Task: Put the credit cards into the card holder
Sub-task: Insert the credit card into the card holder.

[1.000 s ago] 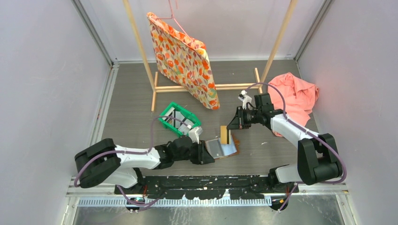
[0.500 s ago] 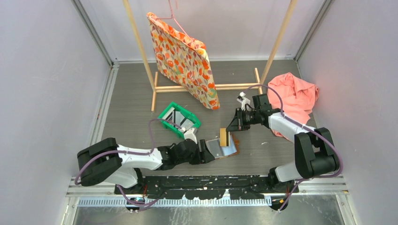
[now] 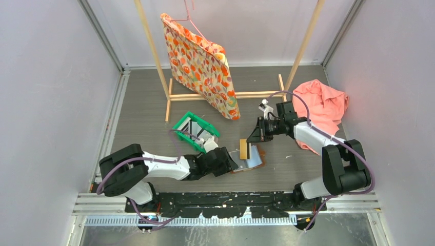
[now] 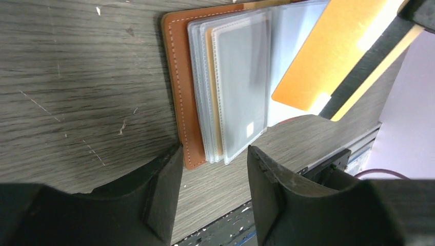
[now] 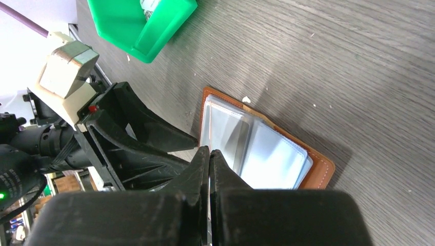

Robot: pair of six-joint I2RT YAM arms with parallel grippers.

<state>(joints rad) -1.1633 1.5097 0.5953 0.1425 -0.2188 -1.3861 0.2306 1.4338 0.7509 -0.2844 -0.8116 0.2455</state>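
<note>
Lying open, card holder (image 4: 179, 92), right claw (image 5: 209, 159) pinching gold card (image 4: 328, 56), left claw (image 4: 214, 164) spread wide

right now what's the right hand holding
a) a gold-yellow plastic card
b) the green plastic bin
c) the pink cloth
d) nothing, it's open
A: the right hand is shut on the gold-yellow plastic card, holding it over the open brown leather card holder.
</note>
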